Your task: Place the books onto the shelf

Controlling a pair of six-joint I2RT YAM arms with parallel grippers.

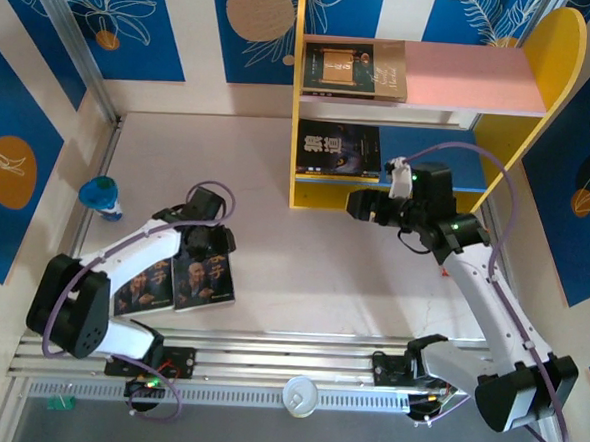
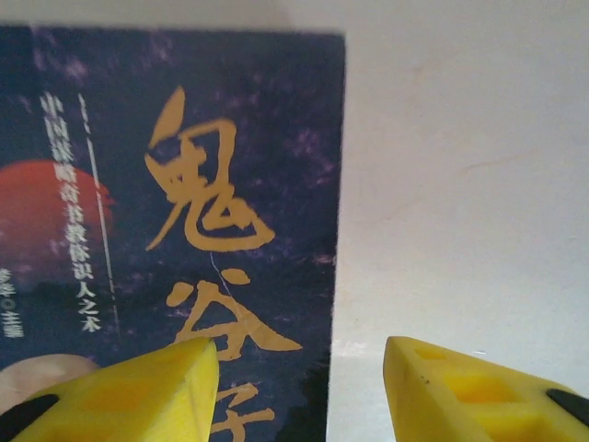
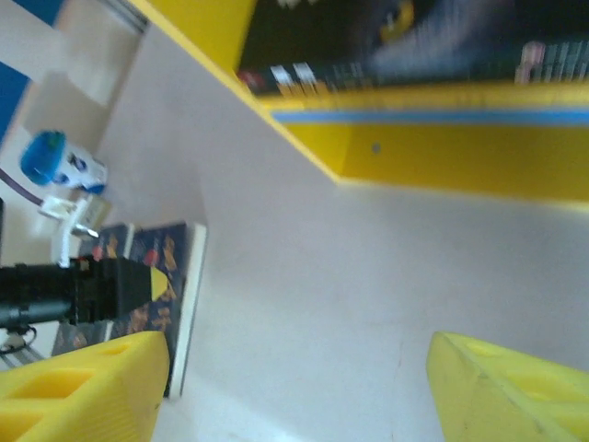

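Two thin flat books (image 1: 203, 282) with a bearded man on dark shiny covers lie side by side on the white table (image 1: 301, 282) at 8 o'clock. The left gripper (image 1: 213, 244) hangs over the right one, its yellow fingers (image 2: 138, 396) apart. The wooden shelf (image 1: 561, 47) with round yellow sides stands at 1 o'clock. A brown and dark green book lies on its pink board (image 1: 474, 77), and a dark book (image 1: 339, 150) on the blue board (image 1: 429, 154). The right gripper (image 1: 356, 203) is wide open and empty.

The shelf (image 1: 560, 57) shows yellow sides, a pink upper board and a blue lower board. Close in, the book (image 2: 184, 184) cover is deep navy mottled with purple, with orange-gold characters and a red disc at left. The left fingers (image 2: 138, 391) are bright yellow. Surface (image 1: 302, 272) off-white; wall panels (image 1: 136, 31) blue with white leaf outlines and orange circles.
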